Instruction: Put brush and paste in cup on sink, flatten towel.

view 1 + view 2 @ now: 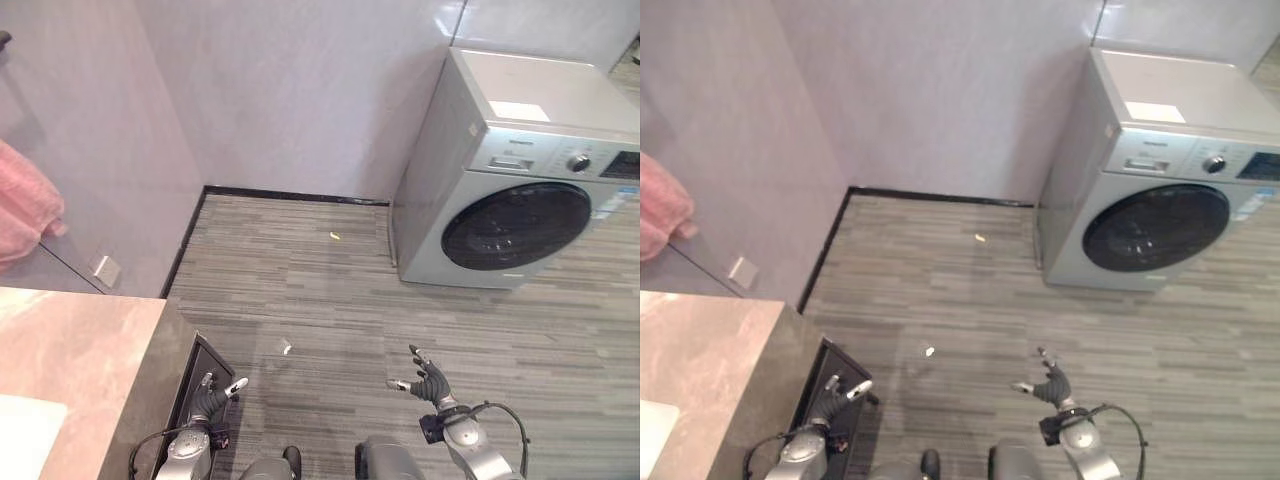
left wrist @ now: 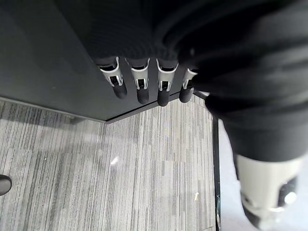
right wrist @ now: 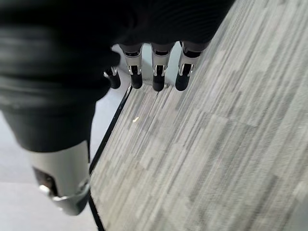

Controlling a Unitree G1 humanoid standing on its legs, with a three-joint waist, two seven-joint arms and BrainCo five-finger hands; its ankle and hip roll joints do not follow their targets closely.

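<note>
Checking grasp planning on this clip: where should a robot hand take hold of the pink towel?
Likely the lower hanging edge of the pink towel, approached from its room side, since it drapes against the wall above the counter. Both robot hands are low and empty.

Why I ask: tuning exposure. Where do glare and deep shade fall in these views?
Left eye view: even light, with a pale sheen on the floor; the washing machine door is dark. Left wrist view: the left hand lies in shade against the dark cabinet, with one white scrap on the floor. Right wrist view: the right hand is shaded and the floor evenly lit.
</note>
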